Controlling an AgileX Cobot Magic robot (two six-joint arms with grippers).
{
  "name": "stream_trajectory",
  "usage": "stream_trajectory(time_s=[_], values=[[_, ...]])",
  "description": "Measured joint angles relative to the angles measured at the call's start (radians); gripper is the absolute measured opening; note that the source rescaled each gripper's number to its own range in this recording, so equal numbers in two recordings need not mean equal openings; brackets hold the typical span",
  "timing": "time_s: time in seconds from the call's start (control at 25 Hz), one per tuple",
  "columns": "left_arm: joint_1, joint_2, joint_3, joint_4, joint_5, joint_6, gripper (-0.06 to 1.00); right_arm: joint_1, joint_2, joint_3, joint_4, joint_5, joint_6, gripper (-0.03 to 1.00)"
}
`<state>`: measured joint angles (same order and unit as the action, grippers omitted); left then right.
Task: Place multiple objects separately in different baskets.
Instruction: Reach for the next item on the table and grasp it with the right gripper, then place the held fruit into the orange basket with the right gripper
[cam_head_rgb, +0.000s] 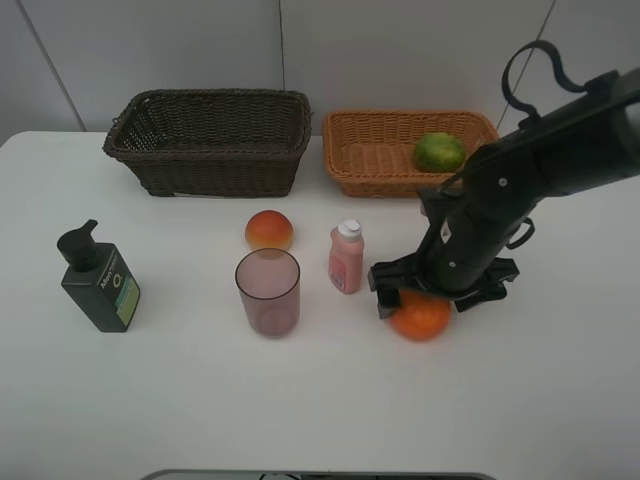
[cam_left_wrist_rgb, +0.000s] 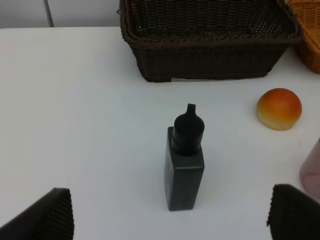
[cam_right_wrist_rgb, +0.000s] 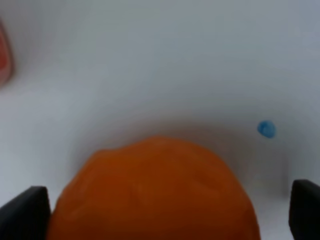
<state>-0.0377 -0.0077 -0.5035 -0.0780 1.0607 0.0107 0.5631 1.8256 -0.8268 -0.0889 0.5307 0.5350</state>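
The orange (cam_head_rgb: 420, 316) lies on the white table, with my right gripper (cam_head_rgb: 428, 298) lowered over it. In the right wrist view the orange (cam_right_wrist_rgb: 155, 195) sits between the two spread fingertips (cam_right_wrist_rgb: 22, 212); the gripper (cam_right_wrist_rgb: 162, 210) is open. The green fruit (cam_head_rgb: 440, 152) lies in the light tan basket (cam_head_rgb: 360, 172). The dark brown basket (cam_head_rgb: 210, 165) holds nothing I can see. The peach-like fruit (cam_head_rgb: 268, 230), mauve cup (cam_head_rgb: 268, 292), pink bottle (cam_head_rgb: 346, 258) and dark green pump bottle (cam_head_rgb: 98, 282) stand on the table. My left gripper (cam_left_wrist_rgb: 170, 220) is open, short of the pump bottle (cam_left_wrist_rgb: 185, 165).
The left wrist view also shows the dark basket (cam_left_wrist_rgb: 210, 60), the peach-like fruit (cam_left_wrist_rgb: 279, 108), the cup's edge (cam_left_wrist_rgb: 312, 170) and a corner of the tan basket (cam_left_wrist_rgb: 307, 35). A small blue dot (cam_right_wrist_rgb: 266, 129) marks the table beyond the orange.
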Motion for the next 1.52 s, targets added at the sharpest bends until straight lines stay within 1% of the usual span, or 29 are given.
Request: stream_trajectory(time_s=[0.6,0.64,0.68,0.72,0.8,0.84,1.52], values=[[0.0,0.0,0.0,0.0,0.0,0.0,0.99,0.012,0.03,0.0,0.012,-0.014,0.0,0.99],[0.0,0.0,0.0,0.0,0.0,0.0,0.99,0.012,0.03,0.0,0.012,-0.014,0.0,0.97],[0.0,0.0,0.0,0.0,0.0,0.0,0.99,0.012,0.03,0.0,0.012,-0.014,0.0,0.93],[0.0,0.0,0.0,0.0,0.0,0.0,0.99,0.012,0.03,0.0,0.012,-0.015,0.0,0.86],[0.0,0.0,0.0,0.0,0.0,0.0,0.99,0.012,0.031,0.0,0.015,-0.015,0.0,0.64],[0.0,0.0,0.0,0.0,0.0,0.0,0.99,0.012,0.033,0.0,0.018,-0.015,0.001,0.63],[0.0,0.0,0.0,0.0,0.0,0.0,0.99,0.012,0.033,0.0,0.02,-0.007,0.001,0.62]])
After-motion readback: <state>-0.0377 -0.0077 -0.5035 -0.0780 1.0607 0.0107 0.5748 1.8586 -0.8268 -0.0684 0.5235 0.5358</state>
